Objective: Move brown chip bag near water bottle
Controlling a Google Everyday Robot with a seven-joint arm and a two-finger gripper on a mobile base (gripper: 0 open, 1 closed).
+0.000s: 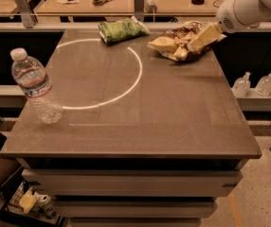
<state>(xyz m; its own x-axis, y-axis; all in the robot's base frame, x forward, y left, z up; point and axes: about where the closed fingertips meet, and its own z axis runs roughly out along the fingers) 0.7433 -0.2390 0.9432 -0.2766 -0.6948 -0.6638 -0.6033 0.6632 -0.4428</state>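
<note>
Gripper (198, 39) down at the table's one-o'clock corner, pressed onto the brown chip bag (176, 33); clamped on it or loose, cannot tell. Behind it, white arm (249, 6) reaching in from two o'clock. Bag crumpled on the table (173, 117), with green chip bag (121, 30) near it toward nine o'clock. Upright at the nine-o'clock edge, water bottle (35, 86), well apart from the brown bag. Off the table at three o'clock, two small bottles (242, 85) on a ledge.
</note>
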